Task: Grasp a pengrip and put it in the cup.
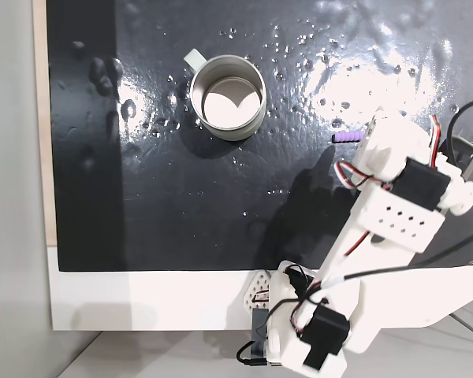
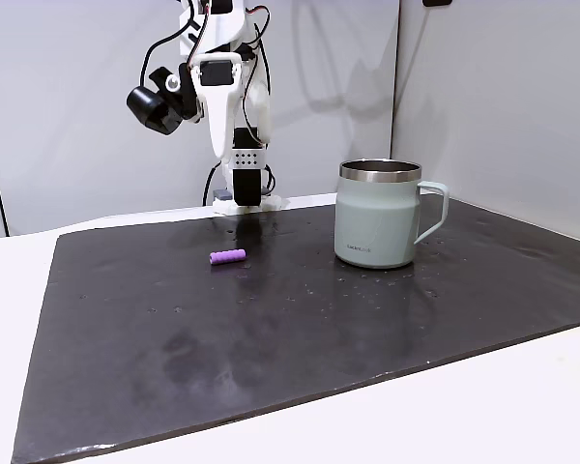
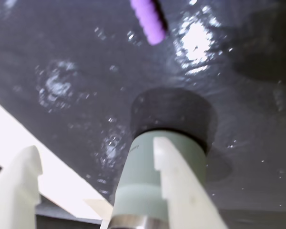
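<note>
Mat [image 2: 271,348] open around pengrip [image 2: 227,257]; cup [image 2: 377,213] stands well apart.

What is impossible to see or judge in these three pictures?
- Pengrip: in the wrist view the top edge cuts off its far end; in a fixed view the arm covers one end.
- Cup: the wrist view's bottom edge cuts its rim, and a finger covers part of its wall.
- Gripper: the height of its tips above the mat cannot be judged.
</note>
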